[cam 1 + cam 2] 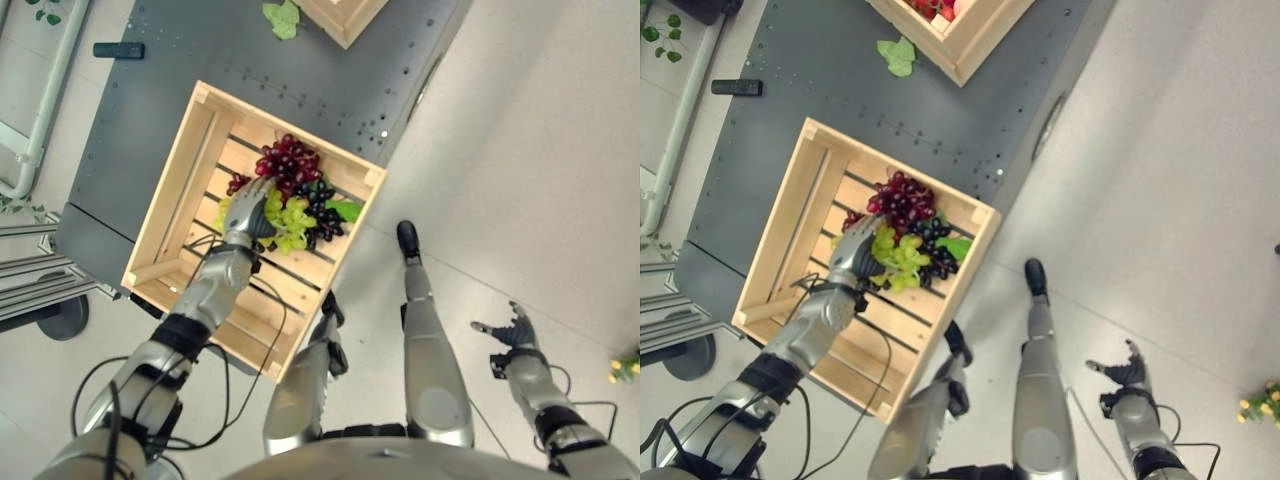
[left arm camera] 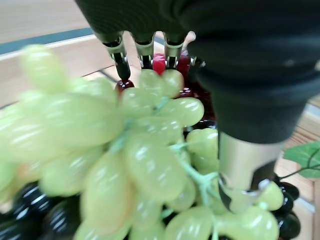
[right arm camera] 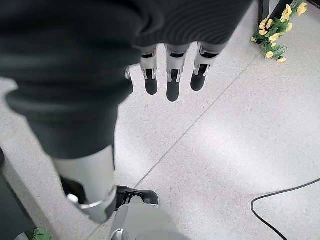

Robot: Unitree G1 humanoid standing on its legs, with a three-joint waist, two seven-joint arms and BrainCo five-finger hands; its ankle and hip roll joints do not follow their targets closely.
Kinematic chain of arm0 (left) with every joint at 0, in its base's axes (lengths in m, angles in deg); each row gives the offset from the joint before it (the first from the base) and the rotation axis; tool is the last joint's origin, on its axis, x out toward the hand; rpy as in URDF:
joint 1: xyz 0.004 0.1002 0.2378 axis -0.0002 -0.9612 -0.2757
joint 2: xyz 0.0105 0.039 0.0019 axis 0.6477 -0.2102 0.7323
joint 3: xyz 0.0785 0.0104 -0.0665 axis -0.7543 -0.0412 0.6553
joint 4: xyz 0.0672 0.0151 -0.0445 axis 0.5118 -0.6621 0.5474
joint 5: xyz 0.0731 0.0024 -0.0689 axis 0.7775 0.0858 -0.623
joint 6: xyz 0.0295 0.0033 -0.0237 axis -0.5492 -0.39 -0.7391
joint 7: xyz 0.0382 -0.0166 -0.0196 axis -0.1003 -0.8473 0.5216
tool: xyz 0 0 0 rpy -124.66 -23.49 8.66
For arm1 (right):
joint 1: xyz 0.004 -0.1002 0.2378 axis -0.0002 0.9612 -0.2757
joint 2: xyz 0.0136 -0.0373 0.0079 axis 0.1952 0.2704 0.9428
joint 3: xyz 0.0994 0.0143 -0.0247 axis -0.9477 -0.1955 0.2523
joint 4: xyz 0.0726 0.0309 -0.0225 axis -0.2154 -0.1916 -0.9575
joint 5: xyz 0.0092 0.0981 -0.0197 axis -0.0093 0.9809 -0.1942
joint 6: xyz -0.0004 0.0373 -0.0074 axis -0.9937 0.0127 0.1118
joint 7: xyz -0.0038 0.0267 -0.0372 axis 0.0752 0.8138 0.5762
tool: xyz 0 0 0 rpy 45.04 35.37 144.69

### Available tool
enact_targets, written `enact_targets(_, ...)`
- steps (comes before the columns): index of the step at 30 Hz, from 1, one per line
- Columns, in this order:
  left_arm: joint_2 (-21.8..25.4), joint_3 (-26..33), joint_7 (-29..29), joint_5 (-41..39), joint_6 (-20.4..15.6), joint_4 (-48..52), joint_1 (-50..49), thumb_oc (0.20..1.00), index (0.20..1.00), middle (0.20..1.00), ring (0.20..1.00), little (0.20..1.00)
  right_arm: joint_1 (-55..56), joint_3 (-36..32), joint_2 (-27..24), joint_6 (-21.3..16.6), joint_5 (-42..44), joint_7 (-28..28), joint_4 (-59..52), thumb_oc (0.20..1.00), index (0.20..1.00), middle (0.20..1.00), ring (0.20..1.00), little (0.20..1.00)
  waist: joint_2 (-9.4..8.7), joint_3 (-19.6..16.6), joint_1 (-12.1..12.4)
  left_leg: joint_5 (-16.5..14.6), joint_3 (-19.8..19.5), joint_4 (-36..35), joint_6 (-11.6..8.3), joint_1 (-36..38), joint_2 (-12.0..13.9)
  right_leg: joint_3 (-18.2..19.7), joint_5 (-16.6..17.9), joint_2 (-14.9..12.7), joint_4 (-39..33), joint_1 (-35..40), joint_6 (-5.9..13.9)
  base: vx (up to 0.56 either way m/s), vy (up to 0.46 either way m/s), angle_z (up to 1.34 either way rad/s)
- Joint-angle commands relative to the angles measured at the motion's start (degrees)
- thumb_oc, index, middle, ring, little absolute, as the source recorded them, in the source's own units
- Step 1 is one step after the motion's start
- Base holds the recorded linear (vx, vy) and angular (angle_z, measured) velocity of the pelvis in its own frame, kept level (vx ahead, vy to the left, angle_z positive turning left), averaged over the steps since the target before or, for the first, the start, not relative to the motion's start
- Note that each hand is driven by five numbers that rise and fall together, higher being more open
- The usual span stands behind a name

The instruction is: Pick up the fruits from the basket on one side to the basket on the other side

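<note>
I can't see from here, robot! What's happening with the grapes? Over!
Left hand down on green grapes in the wooden crate, grip unclear. Right hand open, idle over the floor. Red grapes and black grapes crowd alongside.

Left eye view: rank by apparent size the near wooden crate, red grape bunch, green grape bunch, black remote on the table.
1. Near wooden crate, by far.
2. Red grape bunch and green grape bunch: look alike, and the left hand partly covers the green one.
3. Black remote.

A black remote [image 1: 118, 50] and a green leaf [image 1: 896, 54] are seen on the dark grey table [image 1: 180, 70], with yellow flowers [image 3: 274, 36] on the floor.
</note>
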Motion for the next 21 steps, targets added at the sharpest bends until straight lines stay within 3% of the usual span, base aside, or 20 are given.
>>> enact_targets(1,-1.1,-2.2,0.3,3.3,0.7,-7.3,3.0,1.0,1.0,1.0,1.0,1.0,2.0,1.4,-1.4,-1.0,0.5,-1.8,-0.9,1.0,1.0,1.0,1.0,1.0,0.29,0.8,-3.4,0.3,-3.6,7.0,-1.68,-7.7,3.0,1.4,-10.5,-2.4,6.7,-0.1,4.46,0.0,0.0,0.0)
enact_targets(2,-1.8,-3.4,0.3,3.7,0.9,-9.2,4.1,1.0,1.0,1.0,1.0,1.0,1.9,1.5,-1.4,-1.0,0.5,-1.8,-1.0,1.0,1.0,1.0,1.0,1.0,0.23,0.8,-3.5,0.2,-3.5,7.0,-1.68,-7.7,3.0,1.4,-10.5,-2.4,6.7,-0.2,4.48,0.0,0.0,0.0)
enact_targets(3,-2.5,-3.8,0.5,3.8,1.2,-11.0,4.7,0.89,0.89,0.89,0.89,0.89,1.8,1.9,-1.4,-1.1,0.5,-1.9,-1.2,1.0,1.0,1.0,1.0,1.0,0.07,0.8,-3.6,0.2,-3.4,7.1,-1.68,-7.8,3.0,1.5,-10.4,-2.3,6.7,-0.2,4.48,0.0,0.0,0.0)
enact_targets(4,-3.4,-5.0,0.3,4.3,1.4,-12.8,5.8,0.511,0.511,0.511,0.511,0.511,1.7,2.2,-1.3,-1.1,0.5,-2.1,-1.2,1.0,1.0,1.0,1.0,1.0,-0.03,0.8,-3.7,0.2,-3.3,7.1,-1.71,-7.8,3.0,1.7,-10.4,-2.2,6.7,-0.3,4.48,0.0,0.0,0.0)
enact_targets(5,-4.2,-5.9,0.6,4.6,1.6,-14.6,6.5,0.25,0.25,0.25,0.25,0.25,1.6,2.5,-1.4,-1.2,0.5,-2.2,-1.3,1.0,1.0,1.0,1.0,1.0,-0.16,0.8,-3.8,0.3,-3.2,7.2,-1.73,-8.0,3.1,1.8,-10.4,-2.2,6.7,-0.4,4.49,0.0,0.0,0.0)
enact_targets(6,-4.2,-5.9,0.5,4.6,1.6,-14.6,6.5,0.2,0.2,0.2,0.2,0.2,1.6,2.5,-1.4,-1.2,0.5,-2.2,-1.3,1.0,1.0,1.0,1.0,1.0,-0.15,0.8,-3.8,0.3,-3.2,7.2,-1.73,-8.0,3.1,1.8,-10.4,-2.2,6.8,-0.4,4.49,0.0,0.0,0.0)
enact_targets(13,-8.4,-9.6,0.9,6.6,3.4,-25.8,10.2,0.2,0.2,0.2,0.2,0.2,1.2,4.2,-1.7,-1.7,0.5,-3.0,-3.4,1.0,1.0,1.0,1.0,1.0,-1.21,0.8,-4.7,0.5,-2.8,7.6,-1.88,-8.8,3.4,2.3,-10.1,-1.8,7.0,-1.3,4.46,0.0,-0.001,-0.01)
enact_targets(21,-6.7,-10.1,1.0,7.2,2.6,-25.0,9.1,0.2,0.2,0.2,0.2,0.2,1.6,4.2,-2.2,-1.9,0.0,-3.8,-4.1,1.0,1.0,1.0,1.0,1.0,-0.91,0.8,-4.3,0.6,-3.0,8.0,-2.04,-8.9,3.5,2.2,-10.3,-1.7,7.2,-1.1,4.36,0.0,-0.003,-0.03)
